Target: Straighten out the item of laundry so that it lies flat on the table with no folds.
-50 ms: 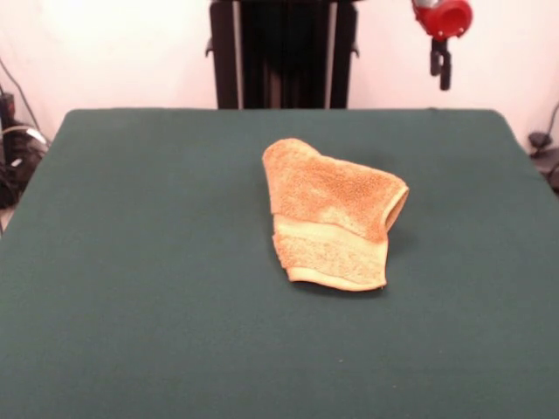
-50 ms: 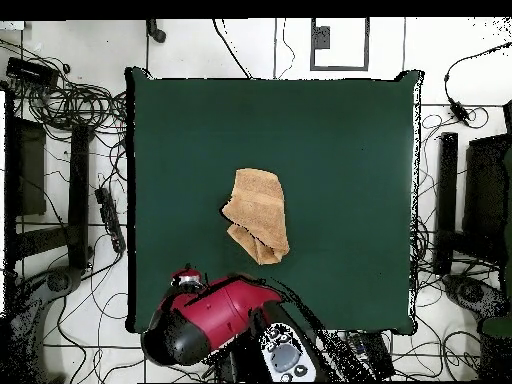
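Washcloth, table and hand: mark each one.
washcloth (image 1: pixel 336 196), front view, fuzzy folded upper layer.
table (image 2: pixel 340 150), overhead view, bare green surface.
hand (image 1: pixel 439 64), front view, dark tip below the red housing.

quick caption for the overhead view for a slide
Folded orange washcloth near the middle of the green table, red robot arm drawn back at the table's edge.

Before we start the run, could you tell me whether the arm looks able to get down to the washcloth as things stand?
Probably yes: the washcloth lies alone mid-table with nothing around or above it, and the gripper hangs raised off to one side.
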`<act>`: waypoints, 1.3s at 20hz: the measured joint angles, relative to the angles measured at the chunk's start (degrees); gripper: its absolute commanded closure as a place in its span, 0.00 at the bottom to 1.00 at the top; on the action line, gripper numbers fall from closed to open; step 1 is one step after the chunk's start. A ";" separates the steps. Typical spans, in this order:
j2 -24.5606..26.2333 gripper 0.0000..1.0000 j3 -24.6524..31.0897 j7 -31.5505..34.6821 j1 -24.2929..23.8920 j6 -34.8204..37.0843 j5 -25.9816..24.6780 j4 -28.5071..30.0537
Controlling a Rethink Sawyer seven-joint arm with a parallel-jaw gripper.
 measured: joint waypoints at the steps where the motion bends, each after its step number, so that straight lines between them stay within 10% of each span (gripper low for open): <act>1: 0.04 0.00 0.00 0.00 0.00 0.21 0.05 -0.28; 26: 8.09 0.00 4.91 0.00 -0.35 17.41 1.53 -22.89</act>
